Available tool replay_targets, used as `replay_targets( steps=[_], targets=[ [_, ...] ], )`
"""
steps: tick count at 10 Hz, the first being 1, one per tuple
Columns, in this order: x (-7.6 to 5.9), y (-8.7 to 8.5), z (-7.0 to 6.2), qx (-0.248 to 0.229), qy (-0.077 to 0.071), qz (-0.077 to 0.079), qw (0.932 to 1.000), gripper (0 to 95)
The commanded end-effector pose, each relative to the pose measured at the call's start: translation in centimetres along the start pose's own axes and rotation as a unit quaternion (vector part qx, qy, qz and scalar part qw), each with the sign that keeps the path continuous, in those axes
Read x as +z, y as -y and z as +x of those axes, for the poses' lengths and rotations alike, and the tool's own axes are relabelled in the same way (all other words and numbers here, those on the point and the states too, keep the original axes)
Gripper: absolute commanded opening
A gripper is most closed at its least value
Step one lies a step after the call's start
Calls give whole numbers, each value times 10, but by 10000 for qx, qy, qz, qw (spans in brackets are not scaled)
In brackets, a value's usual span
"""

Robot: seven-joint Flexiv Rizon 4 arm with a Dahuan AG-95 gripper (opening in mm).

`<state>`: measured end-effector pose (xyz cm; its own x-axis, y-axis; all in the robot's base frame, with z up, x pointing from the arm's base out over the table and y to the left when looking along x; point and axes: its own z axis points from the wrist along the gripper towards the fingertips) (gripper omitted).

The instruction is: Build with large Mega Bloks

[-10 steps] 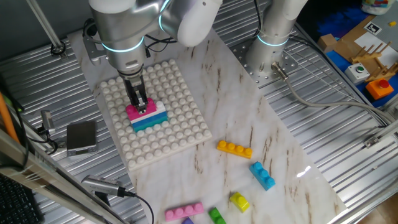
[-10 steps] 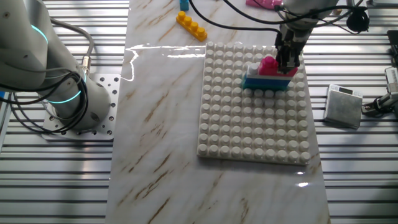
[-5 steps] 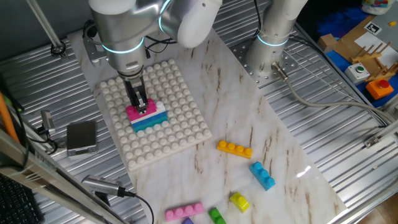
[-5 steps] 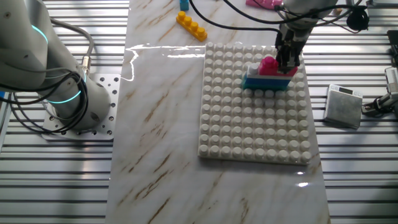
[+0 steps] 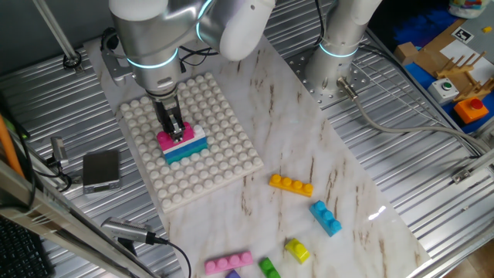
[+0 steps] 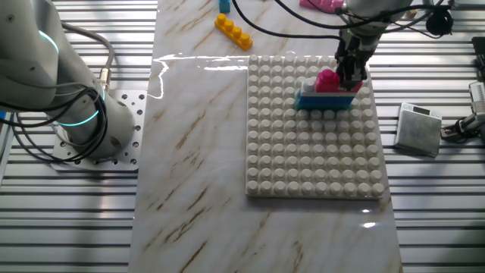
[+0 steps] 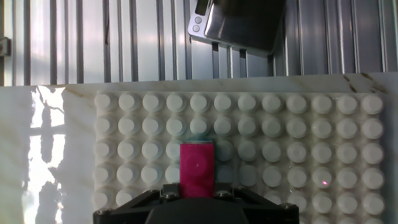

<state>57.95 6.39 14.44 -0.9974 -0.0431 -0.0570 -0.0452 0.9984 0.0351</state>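
A white studded baseplate [image 5: 220, 166] lies on the marble board. On it stands a small stack: a teal brick [image 5: 185, 153] at the bottom, a blue brick on it, then a white one, and a pink brick [image 5: 176, 139] on top. My gripper [image 5: 172, 123] comes straight down and is shut on the pink brick. In the other fixed view the gripper [image 6: 351, 70] grips the pink brick [image 6: 327, 80] above the teal one [image 6: 326, 101]. In the hand view the pink brick [image 7: 198, 167] sits between my fingers, with the gripper [image 7: 198, 190] at the bottom edge.
Loose bricks lie on the marble near the front: orange [image 5: 291, 184], blue [image 5: 326, 217], yellow [image 5: 297, 249], green [image 5: 268, 268] and pink [image 5: 228, 262]. A silver box [image 5: 101, 170] sits beside the baseplate. The second arm's base [image 5: 333, 66] stands at the back.
The baseplate has shifted a little on the marble, its near corner swinging sideways. My gripper stays shut on the pink brick on the stack.
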Motion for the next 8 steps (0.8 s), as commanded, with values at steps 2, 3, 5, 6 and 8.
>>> replay_targets(
  steps=[2, 3, 5, 6, 8],
  targets=[
    [-6, -3, 3, -237, 15, -24, 9997, 570],
    [-10, -4, 4, -341, 10, -12, 9994, 570],
    [-21, -4, 6, -535, 14, -11, 9986, 570],
    [-21, -4, 6, -535, 14, -11, 9986, 570],
    [-21, -4, 6, -535, 14, -11, 9986, 570]
  ],
)
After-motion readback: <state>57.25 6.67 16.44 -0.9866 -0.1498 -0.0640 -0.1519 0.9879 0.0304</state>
